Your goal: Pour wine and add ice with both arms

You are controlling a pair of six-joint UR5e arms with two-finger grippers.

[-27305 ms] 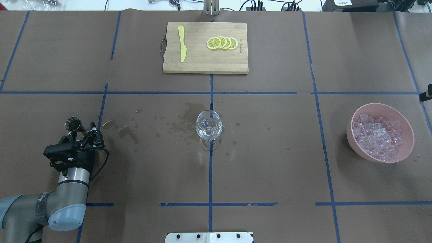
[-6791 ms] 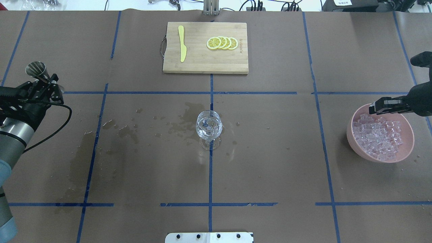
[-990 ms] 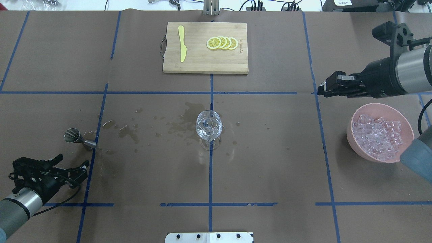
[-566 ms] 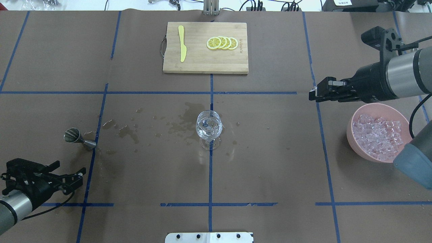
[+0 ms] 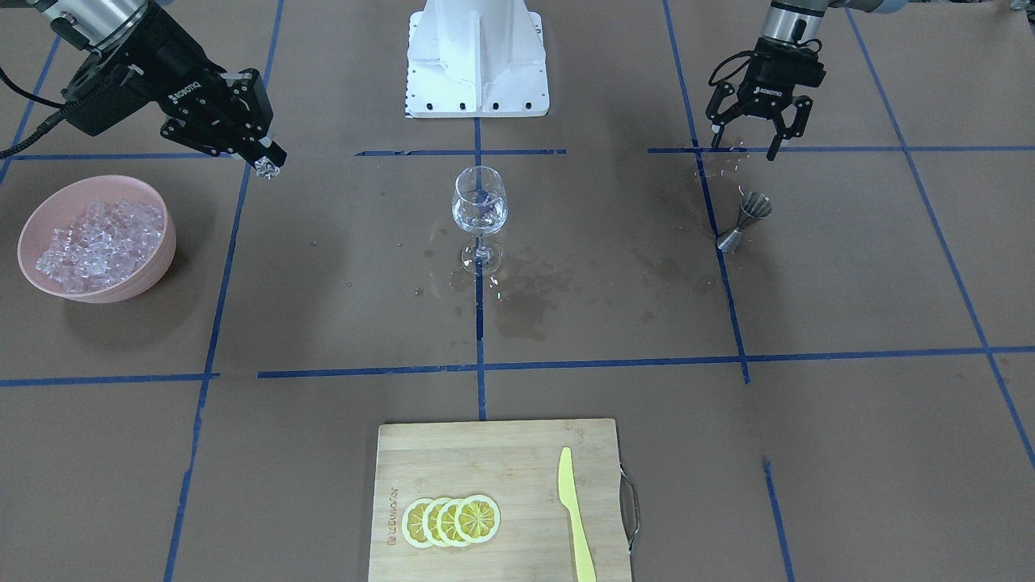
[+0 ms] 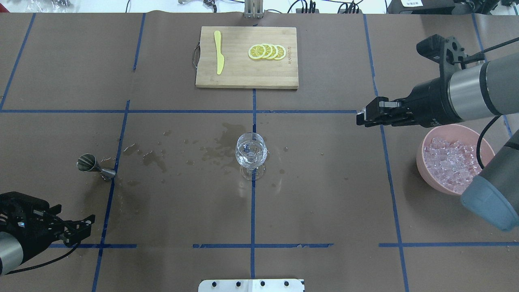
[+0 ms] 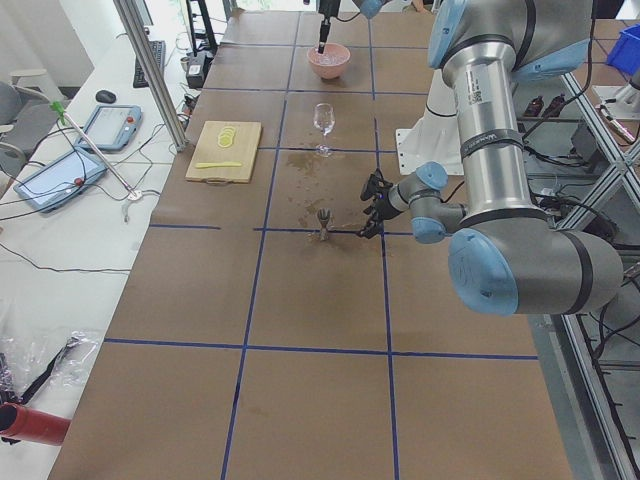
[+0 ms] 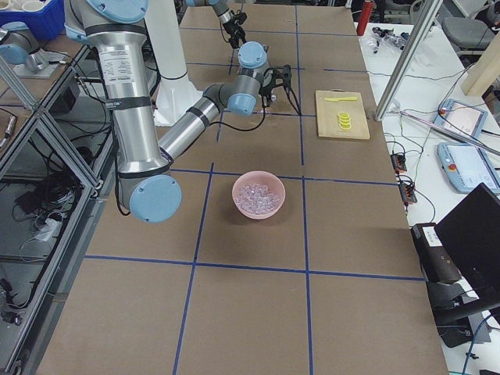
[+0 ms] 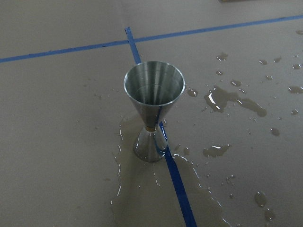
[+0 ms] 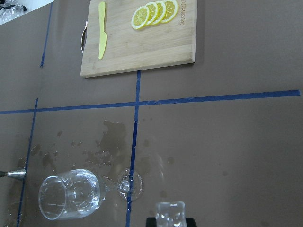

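A clear wine glass (image 6: 251,154) stands upright at the table's middle, and a little clear wine shows low in its bowl (image 5: 479,217). My right gripper (image 6: 359,118) hovers between the glass and the pink bowl (image 6: 428,140) of ice (image 6: 448,161), shut on a single ice cube (image 5: 267,167). That cube fills the bottom edge of the right wrist view (image 10: 170,211), with the glass (image 10: 71,196) to its left. My left gripper (image 5: 742,148) is open and empty, pulled back toward the robot from the steel jigger (image 6: 91,166), which stands alone in a puddle (image 9: 154,99).
A wooden cutting board (image 6: 247,75) at the far side carries lemon slices (image 6: 267,52) and a yellow knife (image 6: 219,52). Wet stains (image 6: 215,148) spread over the brown paper left of the glass. The white pedestal (image 5: 477,56) stands at the robot's edge.
My right gripper has carried the ice cube leftward, away from the bowl and nearer the glass. My left gripper has drawn back from the jigger, which stays standing on the table.
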